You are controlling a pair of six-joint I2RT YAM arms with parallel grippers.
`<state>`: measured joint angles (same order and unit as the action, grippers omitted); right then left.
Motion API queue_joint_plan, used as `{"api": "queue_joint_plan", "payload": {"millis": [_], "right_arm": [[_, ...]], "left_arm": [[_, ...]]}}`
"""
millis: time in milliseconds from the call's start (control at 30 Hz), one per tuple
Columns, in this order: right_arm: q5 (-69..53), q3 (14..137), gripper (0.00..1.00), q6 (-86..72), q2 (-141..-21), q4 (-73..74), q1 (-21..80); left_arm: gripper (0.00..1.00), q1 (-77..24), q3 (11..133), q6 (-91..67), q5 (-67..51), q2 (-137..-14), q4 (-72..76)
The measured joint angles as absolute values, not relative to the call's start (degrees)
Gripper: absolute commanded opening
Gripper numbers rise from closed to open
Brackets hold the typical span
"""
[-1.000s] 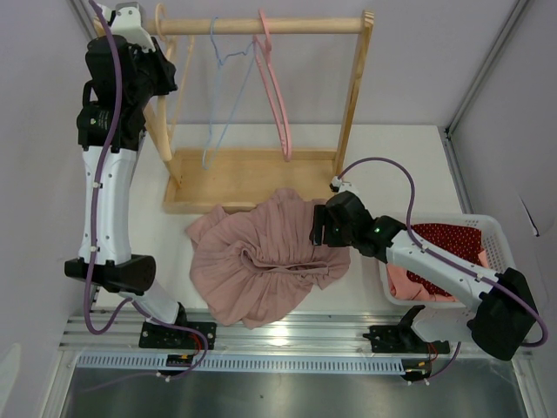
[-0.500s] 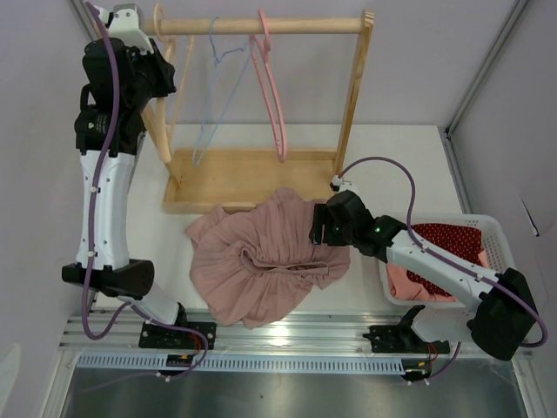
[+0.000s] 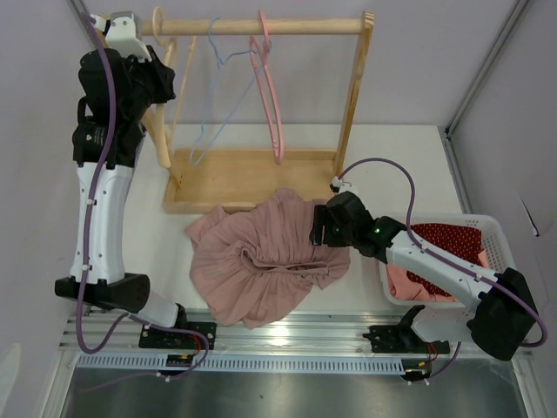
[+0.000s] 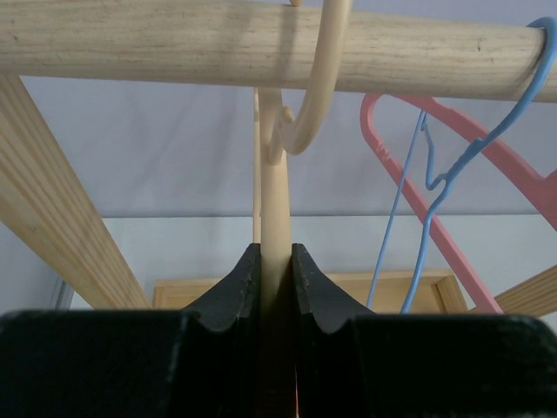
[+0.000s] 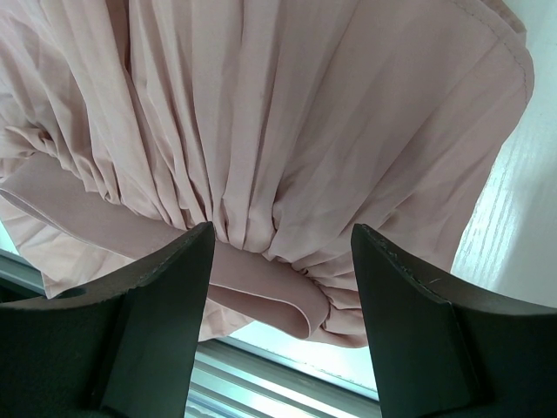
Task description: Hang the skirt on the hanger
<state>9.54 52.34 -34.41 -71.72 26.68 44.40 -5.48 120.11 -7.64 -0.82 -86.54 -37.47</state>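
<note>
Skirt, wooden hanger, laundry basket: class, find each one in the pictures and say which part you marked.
skirt (image 3: 261, 261), top external view, middle of the pleated fabric.
wooden hanger (image 4: 275, 196), left wrist view, stem below the hook.
laundry basket (image 3: 483, 219), top external view, far rim.

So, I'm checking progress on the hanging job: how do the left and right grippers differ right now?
The left gripper is shut on the wooden hanger; the right gripper is open, gripping nothing. The left gripper is up by the rail, where the hanger's hook hangs; the right gripper is low over the pink skirt. Both are at something the task needs.
</note>
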Motion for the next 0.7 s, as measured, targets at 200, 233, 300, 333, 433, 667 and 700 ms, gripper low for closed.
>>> {"api": "queue_joint_plan", "payload": {"millis": [200, 233, 300, 333, 433, 667, 700], "right_arm": [[9.54, 52.34, 0.7, -34.41, -71.7, 26.68, 44.38], [9.54, 52.34, 0.7, -34.41, -71.7, 26.68, 44.38], [9.54, 52.34, 0.7, -34.41, -71.68, 26.68, 44.38], [9.54, 52.34, 0.7, -34.39, -71.68, 26.68, 44.38], [9.54, 52.34, 0.7, -34.35, -71.68, 26.68, 44.38], [9.54, 52.34, 0.7, -34.24, -71.68, 26.68, 44.38], [9.54, 52.34, 0.7, -34.22, -71.68, 26.68, 44.38]], "left_arm": [[0.0, -5.48, 112.07, -7.9, -0.8, -80.97, -34.37], [0.0, -5.48, 110.21, -7.99, -0.78, -79.72, -33.91], [0.0, -5.48, 106.72, -8.05, -0.8, -77.43, -33.71], [0.0, -5.48, 105.36, -8.05, -0.82, -76.62, -33.65], [0.0, -5.48, 103.81, -8.03, -0.78, -75.81, -33.76], [0.0, -5.48, 101.21, -8.49, 0.86, -74.94, -33.8], [0.0, -5.48, 99.15, -8.8, 1.28, -74.22, -33.58]]}}
